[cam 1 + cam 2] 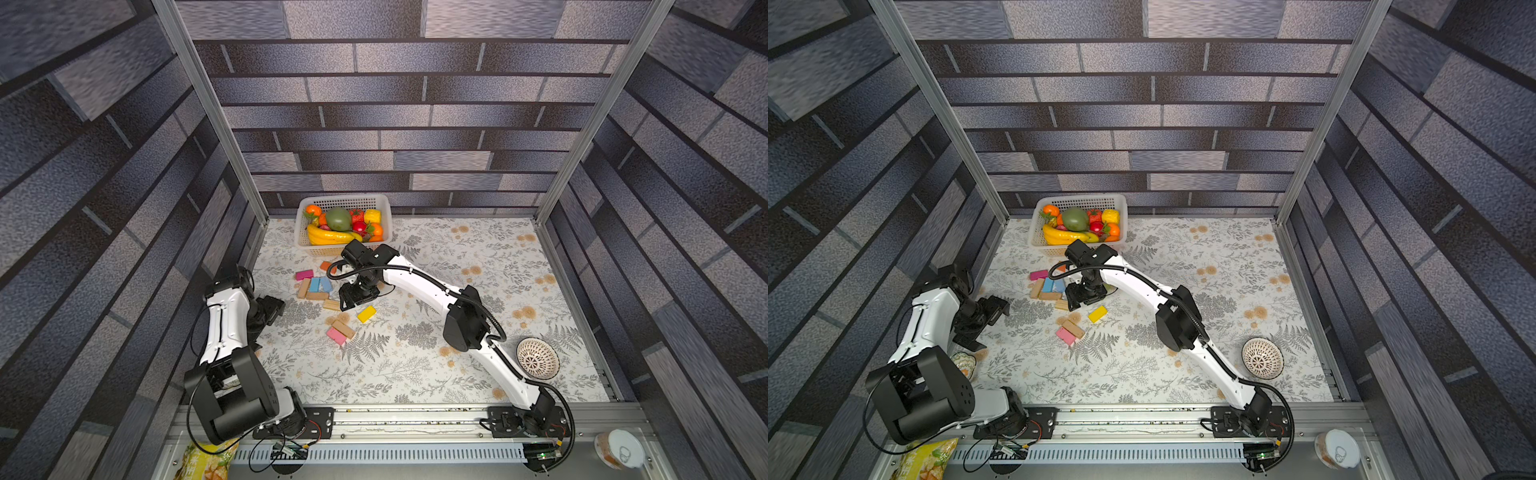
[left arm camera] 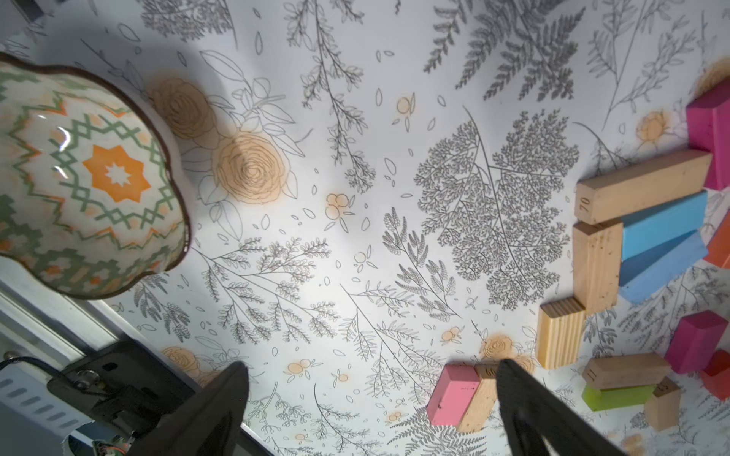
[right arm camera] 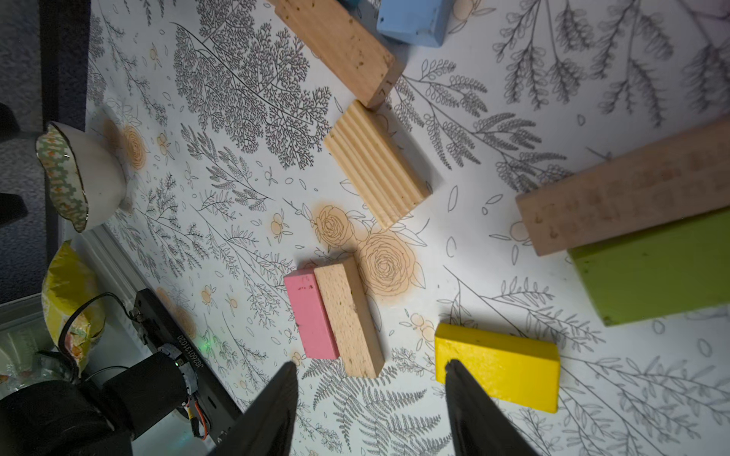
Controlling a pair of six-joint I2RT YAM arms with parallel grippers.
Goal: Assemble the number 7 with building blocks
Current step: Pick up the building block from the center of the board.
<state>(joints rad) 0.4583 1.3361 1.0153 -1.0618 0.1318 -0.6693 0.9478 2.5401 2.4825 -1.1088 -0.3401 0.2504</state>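
Floral cloth (image 1: 415,365) covered the tabletop inside grey brick-patterned walls, and a white basket (image 1: 302,232) of toy fruit stood at the far edge.

Well to the left of the basket and nearer the front rail, the left gripper (image 2: 371,367) hung above the cloth. Its jaws were spread wide and empty, with a patterned bowl (image 2: 91,177) close by.

The building blocks (image 1: 316,286) lay loose just in front of the basket. Tan, blue, magenta and orange pieces were bunched together there. Farther forward of the basket, a pink block (image 1: 336,336) touched a tan block (image 1: 344,328) along their long sides. No number 7 could be read in them yet.

The right gripper (image 3: 371,365) hovered over the blocks directly in front of the basket. Its jaws stood apart with only cloth between them. A yellow block (image 1: 366,314) lay flat and alone just beside one fingertip (image 3: 458,379).

Far right of the basket and well forward sat a white openwork bowl (image 1: 537,358).

The blocks looked like small, stiff wood, probably light, and the painted faces may be a little slick. The yellow one seemed the easiest to take, because both of its long sides were free. A pinch across its narrow width at mid-length should keep it from swivelling. The pink and tan pair would likely need parting first.
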